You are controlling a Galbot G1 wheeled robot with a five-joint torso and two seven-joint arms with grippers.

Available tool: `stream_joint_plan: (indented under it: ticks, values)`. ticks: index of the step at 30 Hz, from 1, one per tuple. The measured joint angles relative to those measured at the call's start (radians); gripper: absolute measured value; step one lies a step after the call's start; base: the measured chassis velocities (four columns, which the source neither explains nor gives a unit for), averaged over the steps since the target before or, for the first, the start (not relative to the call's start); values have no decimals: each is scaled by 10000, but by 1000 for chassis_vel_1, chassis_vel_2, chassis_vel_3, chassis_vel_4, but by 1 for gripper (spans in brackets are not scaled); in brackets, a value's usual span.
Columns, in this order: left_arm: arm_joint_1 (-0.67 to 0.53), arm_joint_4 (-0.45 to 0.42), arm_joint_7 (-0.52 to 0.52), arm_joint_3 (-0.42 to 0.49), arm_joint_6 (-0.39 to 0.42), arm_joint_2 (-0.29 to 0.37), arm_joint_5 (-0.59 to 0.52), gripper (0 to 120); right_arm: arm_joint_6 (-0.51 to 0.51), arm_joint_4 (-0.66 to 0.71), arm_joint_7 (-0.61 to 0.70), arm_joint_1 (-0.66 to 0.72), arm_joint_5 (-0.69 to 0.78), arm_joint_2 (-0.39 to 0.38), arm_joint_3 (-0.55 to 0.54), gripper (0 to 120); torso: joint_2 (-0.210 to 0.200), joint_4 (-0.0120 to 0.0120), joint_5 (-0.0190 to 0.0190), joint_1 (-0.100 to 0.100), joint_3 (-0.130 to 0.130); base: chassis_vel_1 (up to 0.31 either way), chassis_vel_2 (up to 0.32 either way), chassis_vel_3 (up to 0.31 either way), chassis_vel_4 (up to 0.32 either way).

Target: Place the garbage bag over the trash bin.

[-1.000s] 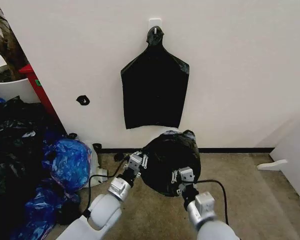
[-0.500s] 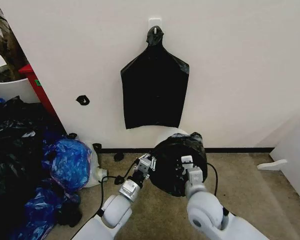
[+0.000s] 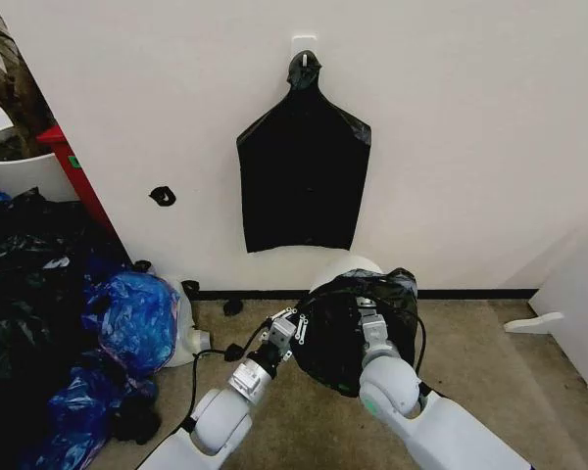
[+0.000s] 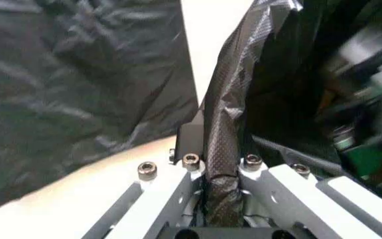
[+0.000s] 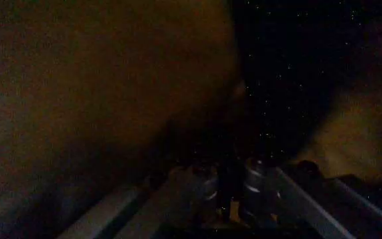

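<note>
- The trash bin [image 3: 345, 266], a round white bucket, stands on the floor against the wall, directly below the flat black bag [image 3: 303, 181] that hangs from the wall hook [image 3: 304, 44]
- The garbage bag [image 3: 353, 323], glossy and crinkled, is draped over the front of the trash bin; only the bin's white rear rim shows above the plastic
- The left gripper [image 3: 290, 329] is at the bag's left edge, just in front of the bin; in the left wrist view a twisted strip of the garbage bag [image 4: 228, 144] runs between its jaws, which are pinched tight on it
- The right gripper [image 3: 369, 315] reaches into the black plastic at the bin's front right side; its jaws are pressed together, though the right wrist view is dark inside the bag
- A heap of black and blue bags [image 3: 69, 323] lies on the floor well to the left of the bin
- A white plant pot [image 3: 20, 168] sits beyond that heap, farther left of the bin
</note>
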Motion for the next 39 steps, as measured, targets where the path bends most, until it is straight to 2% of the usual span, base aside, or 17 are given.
stream_joint_plan:
  ticks: [4, 6, 8, 12, 15, 22, 27, 31, 34, 39]
  values:
    - [-98, 31, -88, -42, 241, 8, -193, 1, 201, 783, -222, -431, -18, -188, -98, 0, 0, -1, -1, 0, -1, 0, 0, 0, 0]
    - [-143, 61, -90, -45, 271, 17, -199, 1, 26, 1374, -191, -692, 720, -287, -249, 0, 0, -3, -2, -1, -1, 0, 0, 0, 0]
    - [-163, 61, -83, -42, 273, 30, -182, 1, -587, 1898, 108, -846, 1752, -320, -444, 0, 0, -2, -1, -1, -1, 0, 0, 0, 0]
    - [-132, -41, -54, -26, 266, 46, -167, 1, -1278, 2024, 489, -793, 2501, -265, -572, 0, 0, -1, -1, -1, -1, 0, 0, 0, 0]
    - [-17, -307, 29, -23, 225, 119, -163, 1, -1623, 1515, 714, -487, 2773, -141, -619, 0, 0, 0, 0, 0, -1, 0, 0, 0, 0]
    - [209, -692, 86, -35, 156, 357, -162, 1, -1835, 650, 856, -65, 2591, 22, -626, 0, 0, 1, -1, 0, -1, 0, 0, 0, 0]
    - [518, -1134, 160, -50, 101, 613, -168, 1, -1726, -560, 706, 243, 1118, 131, -537, 0, 0, 0, 0, 0, 0, 0, 0, 0, 0]
    - [597, -1232, 171, -49, 101, 637, -170, 1, -1353, -887, 517, 267, 434, 190, -518, 0, 0, 0, 1, -1, -1, 0, 0, 0, 0]
    - [575, -1204, 167, -95, 100, 650, -207, 1, -1118, -501, 427, 80, 152, 148, -468, 0, 0, -1, 0, 0, -1, 0, 0, 0, 0]
    - [470, -1086, 58, -155, 219, 603, -357, 1, -1078, 490, 460, -267, 573, 17, -572, 0, 0, -1, -1, -1, 0, 0, 0, 0, 0]
